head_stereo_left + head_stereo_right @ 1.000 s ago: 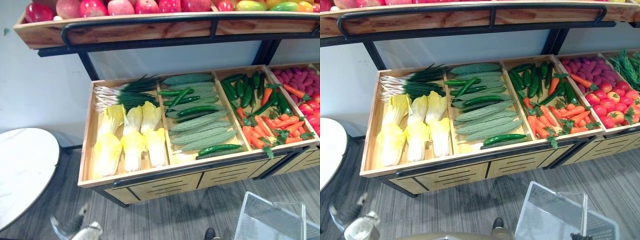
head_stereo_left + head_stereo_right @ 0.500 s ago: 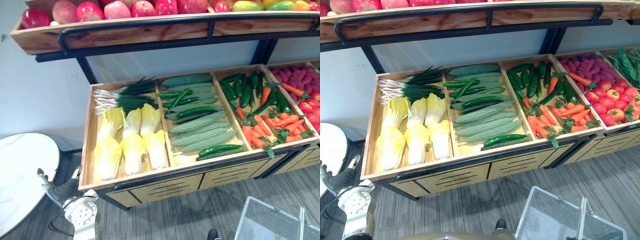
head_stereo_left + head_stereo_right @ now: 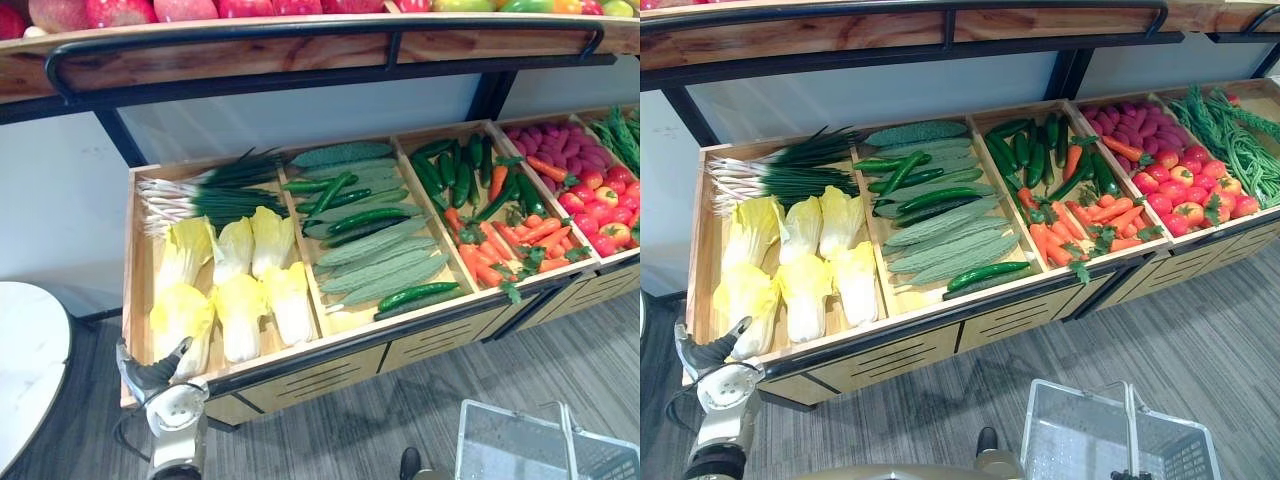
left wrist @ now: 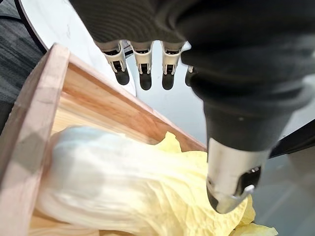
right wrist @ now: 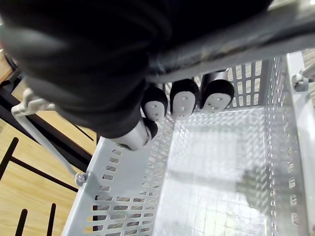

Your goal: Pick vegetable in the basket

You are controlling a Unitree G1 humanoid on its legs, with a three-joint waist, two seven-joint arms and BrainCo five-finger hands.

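Observation:
Several pale yellow cabbages [image 3: 240,290] lie in the left compartment of the wooden vegetable crate [image 3: 300,350]. My left hand [image 3: 150,368] hovers open at the crate's front left corner. In the left wrist view its straight fingers [image 4: 145,66] and thumb [image 4: 231,167] are spread just above one cabbage [image 4: 123,182], not touching it. The white plastic basket [image 3: 530,445] hangs low at the right, empty inside [image 5: 216,162]. My right hand [image 5: 182,98] is curled round the basket's grey handle [image 5: 236,46].
The crate also holds green onions [image 3: 210,190], bitter gourds and cucumbers [image 3: 370,250], carrots [image 3: 500,250] and tomatoes [image 3: 600,200]. A black-railed shelf of apples [image 3: 200,10] overhangs the back. A white round table [image 3: 25,370] stands at the left.
My left hand has moved across to the crate's front left corner, over the cabbages. The camera has shifted right. The basket still hangs from my right hand.

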